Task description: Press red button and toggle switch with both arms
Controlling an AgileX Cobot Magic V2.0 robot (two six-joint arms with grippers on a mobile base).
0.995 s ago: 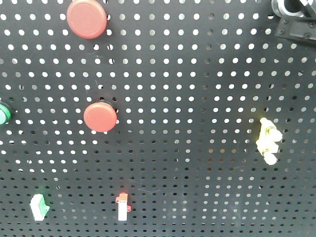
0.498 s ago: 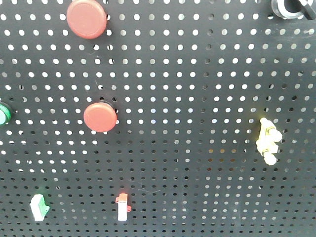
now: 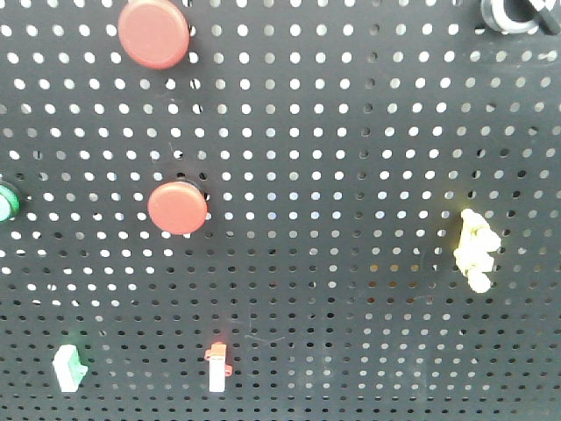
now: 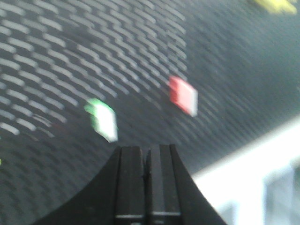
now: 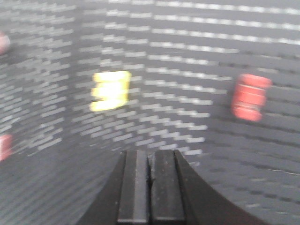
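- Black perforated pegboard (image 3: 351,132) fills the front view, standing upright with its controls dotted across it.
- At the far left edge a green round button (image 3: 5,202) is half cut off; low on the left sits a white rocker tab with a green base (image 3: 68,367).
- Left of centre, a large red dome button (image 3: 154,32) sits at the top, with a smaller red round button (image 3: 178,208) below it, mid-height. Which of the two the task means I cannot tell.
- Lower down, a white rocker tab with a red base (image 3: 217,368).
- At the right, a pale yellow clustered fitting (image 3: 476,250).
- In the top right corner, the toggle switch (image 3: 510,13), a ring-collared knob, is mostly cropped.
- Neither arm shows in the front view. The left gripper (image 4: 144,159) has its jaws pressed together, empty, aimed near the rocker tabs; the red buttons would lie above it on the board.
- The right gripper (image 5: 150,164) is likewise closed on nothing, pointing beneath the yellow fitting; the toggle switch likely lies higher.
- Both wrist views are blurred.
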